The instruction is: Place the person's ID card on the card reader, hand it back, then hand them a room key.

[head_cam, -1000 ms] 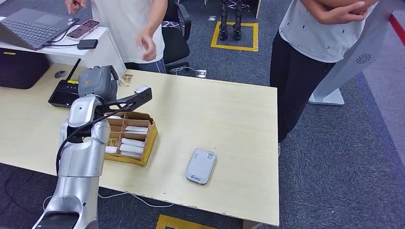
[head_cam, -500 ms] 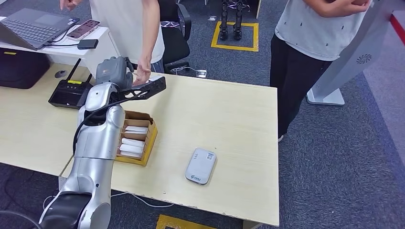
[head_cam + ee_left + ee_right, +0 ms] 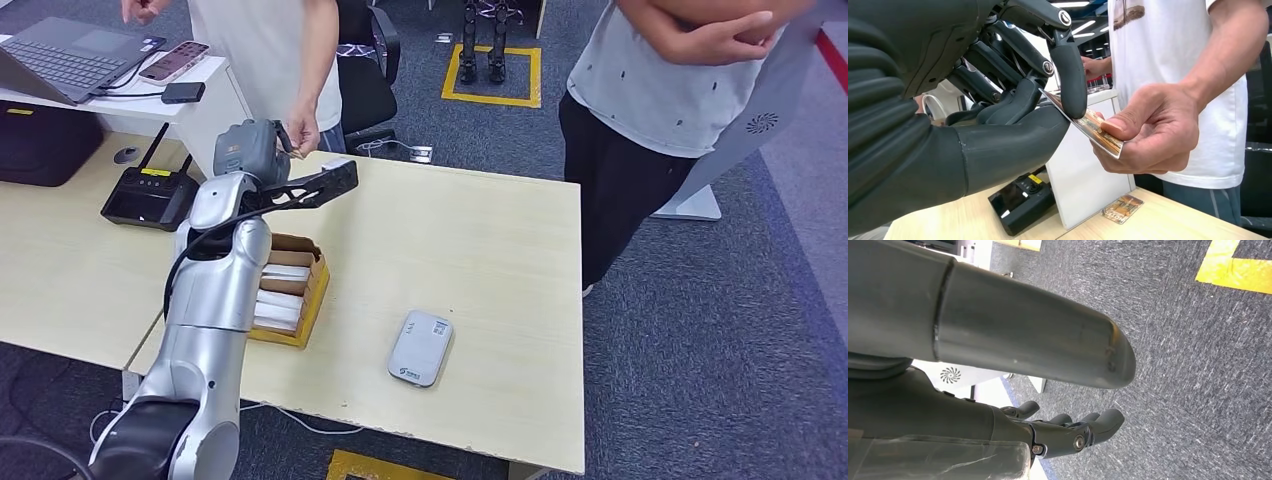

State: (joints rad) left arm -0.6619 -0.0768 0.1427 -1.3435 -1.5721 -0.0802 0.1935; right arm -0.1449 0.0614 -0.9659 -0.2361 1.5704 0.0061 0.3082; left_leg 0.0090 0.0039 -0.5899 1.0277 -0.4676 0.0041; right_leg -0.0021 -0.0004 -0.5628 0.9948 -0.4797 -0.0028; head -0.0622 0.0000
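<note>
Pinched between the thumb and a dark finger of the left robot hand (image 3: 1013, 107), the card (image 3: 1087, 126) is held above the far edge of the table (image 3: 480, 240), near its far left corner. It is judged thin, light, stiff and slippery, best taken by its flat faces near 1 short end. Its free end is gripped by a person's hand (image 3: 1148, 132), so both hold it at once. Whether it is the ID card or a room key cannot be told. The card reader (image 3: 421, 347) lies near the front edge. The right robot hand (image 3: 1068, 432) hangs over the floor, fingers loosely curled on nothing.
</note>
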